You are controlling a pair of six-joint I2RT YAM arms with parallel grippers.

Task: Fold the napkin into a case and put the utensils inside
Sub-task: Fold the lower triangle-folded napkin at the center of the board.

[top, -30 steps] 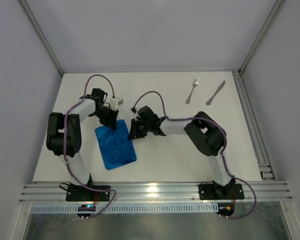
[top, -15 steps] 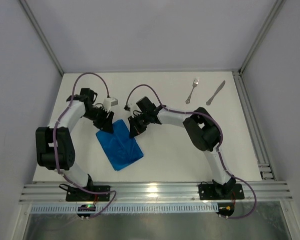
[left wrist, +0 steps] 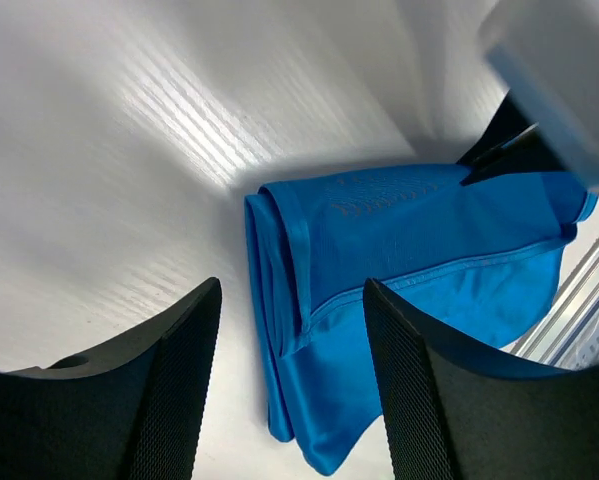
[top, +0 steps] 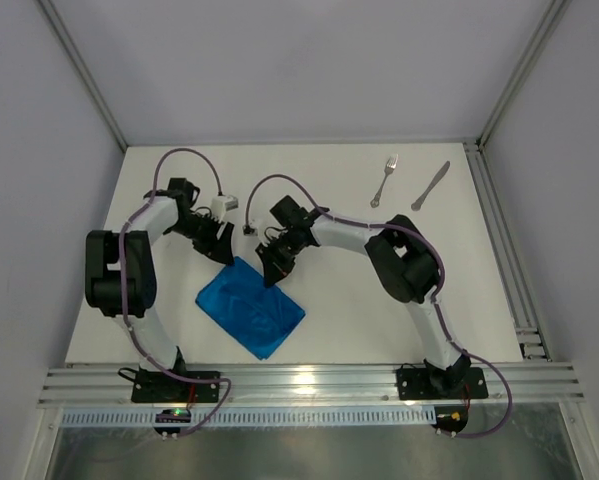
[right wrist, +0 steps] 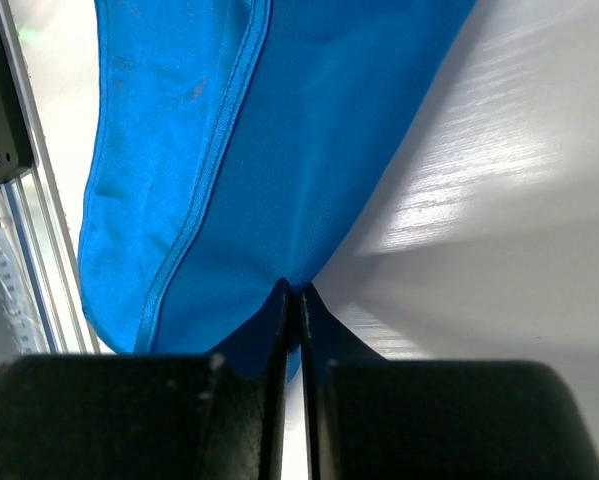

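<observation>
The right gripper pinches the napkin's (top: 251, 308) upper-right edge, partway along.

Slightly shiny soft cloth napkin (top: 251, 308)

The napkin (top: 251, 308) lies on the table (top: 349, 320), left of centre in the top view. The fork (top: 384, 181) and knife (top: 430, 186) lie side by side at upper right, fork on the left, well apart from it.
</observation>
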